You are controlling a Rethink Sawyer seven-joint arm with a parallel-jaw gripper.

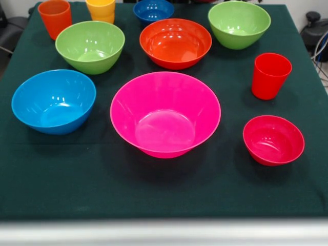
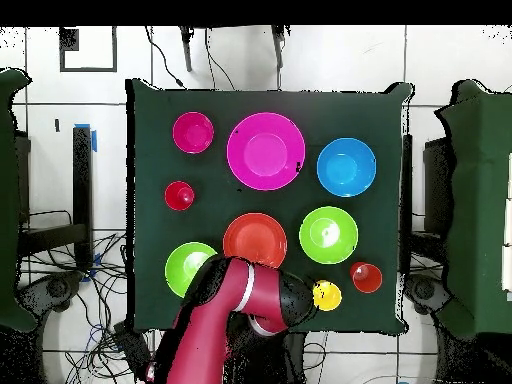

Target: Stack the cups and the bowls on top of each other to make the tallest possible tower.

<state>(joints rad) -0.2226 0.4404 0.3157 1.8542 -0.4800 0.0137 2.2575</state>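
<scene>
All cups and bowls stand apart and upright on the dark green cloth (image 1: 164, 189); nothing is stacked. The large pink bowl (image 1: 165, 114) is in the middle, the sky blue bowl (image 1: 54, 101) to its left, and the small red bowl (image 1: 273, 139) and red cup (image 1: 270, 75) to its right. Behind them are two lime green bowls (image 1: 90, 46) (image 1: 239, 23) with the orange bowl (image 1: 175, 43) between. The orange cup (image 1: 54, 18), yellow cup (image 1: 101, 10) and small dark blue bowl (image 1: 153, 10) stand at the far edge. In the overhead view the folded arm's end (image 2: 290, 302) hides the dark blue bowl, next to the yellow cup (image 2: 327, 295).
The red arm (image 2: 215, 320) lies folded over the table's edge on the robot's side. Other dark-covered tables (image 2: 480, 200) stand on both sides, and cables lie on the tiled floor (image 2: 60, 300).
</scene>
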